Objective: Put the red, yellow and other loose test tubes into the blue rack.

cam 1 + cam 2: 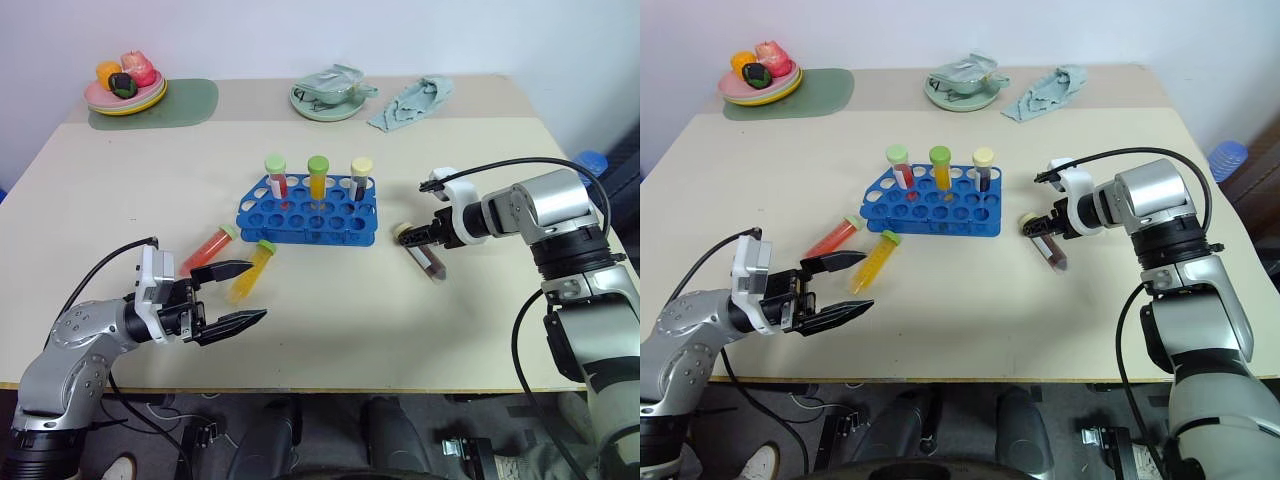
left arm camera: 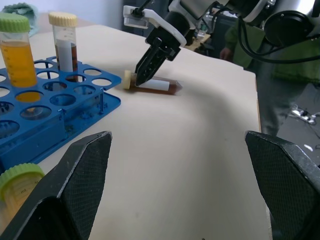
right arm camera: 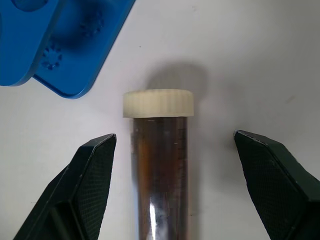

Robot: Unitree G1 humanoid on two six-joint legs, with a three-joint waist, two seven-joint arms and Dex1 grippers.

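Note:
The blue rack (image 1: 308,210) sits mid-table with three capped tubes standing in its back row. Three loose test tubes lie on the table: a red one (image 1: 207,247) and a yellow-orange one (image 1: 250,272) left of the rack, and a dark brown one (image 1: 422,252) to its right. My left gripper (image 1: 257,290) hovers open and empty just in front of the yellow tube. My right gripper (image 3: 175,136) points down over the brown tube (image 3: 160,170) near its cream cap. Its fingers stand open on either side of the tube, with a gap on each side.
At the table's far edge are a plate of toy fruit (image 1: 125,95) on a green mat (image 1: 190,105), a pale green dish (image 1: 328,95) and a crumpled cloth (image 1: 412,100). A person in green (image 2: 295,65) stands beyond the table's right side.

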